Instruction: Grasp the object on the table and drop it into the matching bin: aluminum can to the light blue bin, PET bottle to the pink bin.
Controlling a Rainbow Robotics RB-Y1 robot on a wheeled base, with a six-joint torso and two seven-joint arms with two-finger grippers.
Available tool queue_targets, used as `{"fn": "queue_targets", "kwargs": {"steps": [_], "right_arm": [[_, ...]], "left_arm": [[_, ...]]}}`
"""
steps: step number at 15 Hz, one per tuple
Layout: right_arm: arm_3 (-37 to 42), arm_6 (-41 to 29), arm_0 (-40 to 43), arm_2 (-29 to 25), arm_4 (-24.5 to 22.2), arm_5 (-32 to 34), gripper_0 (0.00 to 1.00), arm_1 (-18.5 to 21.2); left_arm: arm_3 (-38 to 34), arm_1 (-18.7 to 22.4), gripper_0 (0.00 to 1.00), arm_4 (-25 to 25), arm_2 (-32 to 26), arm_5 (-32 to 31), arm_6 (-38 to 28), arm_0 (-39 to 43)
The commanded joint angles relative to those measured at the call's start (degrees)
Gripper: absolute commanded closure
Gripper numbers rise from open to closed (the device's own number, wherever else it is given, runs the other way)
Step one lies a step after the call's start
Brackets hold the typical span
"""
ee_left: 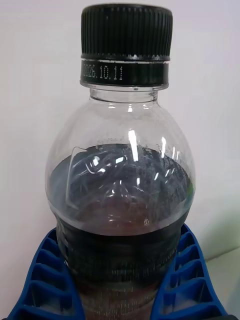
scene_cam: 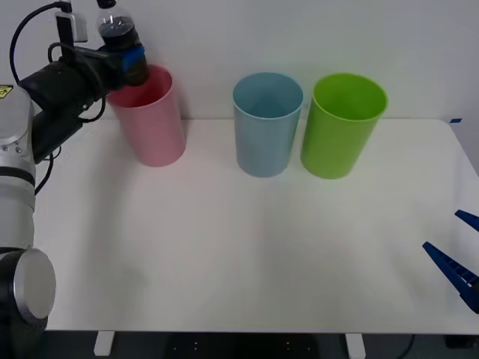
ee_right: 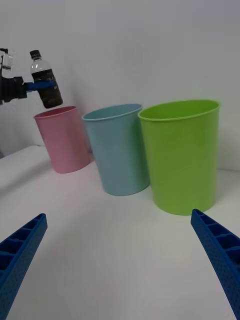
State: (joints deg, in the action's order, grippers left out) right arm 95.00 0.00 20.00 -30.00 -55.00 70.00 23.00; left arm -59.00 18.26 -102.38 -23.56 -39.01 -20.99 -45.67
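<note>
The PET bottle (scene_cam: 116,28), clear with a black cap and dark lower body, hangs upright above the rim of the pink bin (scene_cam: 152,120) at the table's back left. My left gripper (scene_cam: 133,60) is shut on its lower body. Up close in the left wrist view, the bottle (ee_left: 122,190) sits between the blue ribbed fingers (ee_left: 47,280). From the right wrist, the bottle (ee_right: 45,82) shows just over the pink bin (ee_right: 64,140). The light blue bin (scene_cam: 266,123) stands mid-table. My right gripper (scene_cam: 455,258) rests open at the table's right front edge.
A bright green bin (scene_cam: 343,123) stands right of the light blue bin, almost touching it. The white table (scene_cam: 239,254) stretches wide in front of the three bins. A plain white wall runs behind them.
</note>
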Motion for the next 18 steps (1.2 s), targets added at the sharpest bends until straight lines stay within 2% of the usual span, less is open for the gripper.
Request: {"fn": "queue_targets", "kwargs": {"steps": [1, 3, 4, 5, 6, 7, 12, 18], "right_arm": [[0.0, 0.0, 0.0, 0.0, 0.0, 0.0, 0.0, 0.0], [0.0, 0.0, 0.0, 0.0, 0.0, 0.0, 0.0, 0.0], [0.0, 0.0, 0.0, 0.0, 0.0, 0.0, 0.0, 0.0], [0.0, 0.0, 0.0, 0.0, 0.0, 0.0, 0.0, 0.0], [0.0, 0.0, 0.0, 0.0, 0.0, 0.0, 0.0, 0.0], [0.0, 0.0, 0.0, 0.0, 0.0, 0.0, 0.0, 0.0], [0.0, 0.0, 0.0, 0.0, 0.0, 0.0, 0.0, 0.0], [0.0, 0.0, 0.0, 0.0, 0.0, 0.0, 0.0, 0.0]], "left_arm": [[0.5, -0.2, 0.99, 0.1, 0.4, 0.3, 0.1, -0.3], [0.5, -0.1, 0.98, 0.3, 0.5, 0.2, 0.2, -0.3], [0.5, -0.1, 0.91, 0.7, 0.5, 0.3, 0.2, -0.3], [0.5, -0.1, 0.79, 1.0, 0.5, 0.1, 0.2, -0.3], [0.5, -0.1, 0.1, 1.5, 0.5, 0.1, 0.3, -0.2], [0.5, -0.1, 0.0, 1.7, 0.5, 0.2, 0.3, -0.3], [0.5, -0.1, 0.0, 3.1, 0.7, -0.2, 0.3, 0.0], [-1.1, 0.5, 0.0, 10.5, 2.4, -0.2, 1.7, 3.4]]}}
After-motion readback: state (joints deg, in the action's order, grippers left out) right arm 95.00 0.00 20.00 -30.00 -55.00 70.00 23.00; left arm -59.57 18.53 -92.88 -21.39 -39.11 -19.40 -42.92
